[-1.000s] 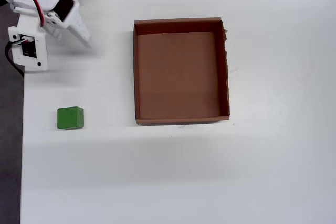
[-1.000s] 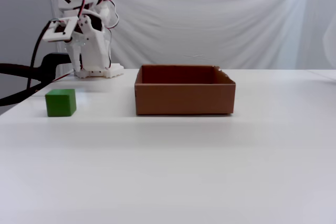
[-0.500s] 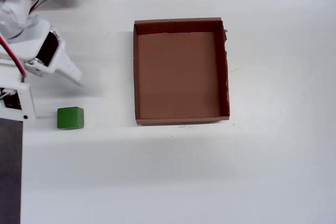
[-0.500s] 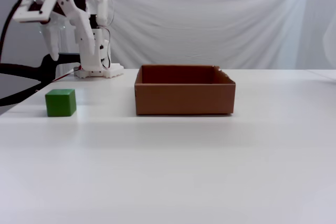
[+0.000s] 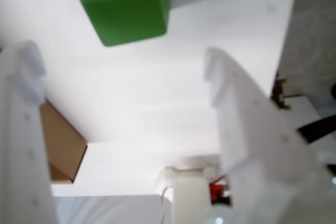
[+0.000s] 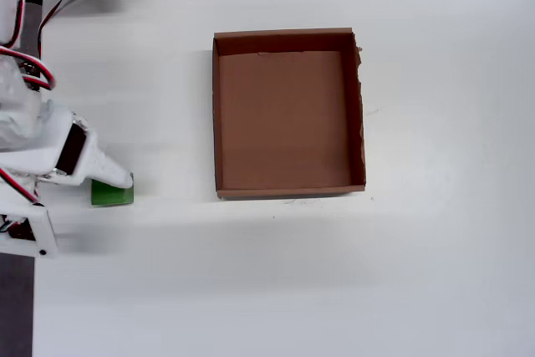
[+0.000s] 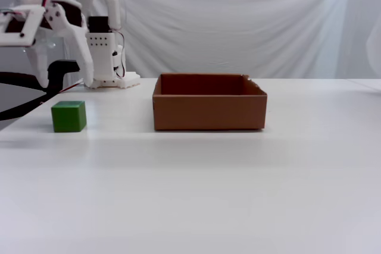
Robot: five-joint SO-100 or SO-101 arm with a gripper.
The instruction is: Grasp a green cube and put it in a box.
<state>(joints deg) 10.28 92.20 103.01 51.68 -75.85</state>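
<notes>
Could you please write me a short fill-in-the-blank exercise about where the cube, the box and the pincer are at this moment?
1. The green cube rests on the ____, outside the box.
2. The box holds ____.
3. The pincer hangs above the cube with its fingers ____.
4. In the fixed view, the cube lies to the ____ of the box.

Missing words: table; nothing; open; left

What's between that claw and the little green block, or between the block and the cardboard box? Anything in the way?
Nothing visible. The gripper hangs open above the green cube with only air between them. Between the cube and the box lies only bare white table; the cube just has to clear the box's low wall.
</notes>
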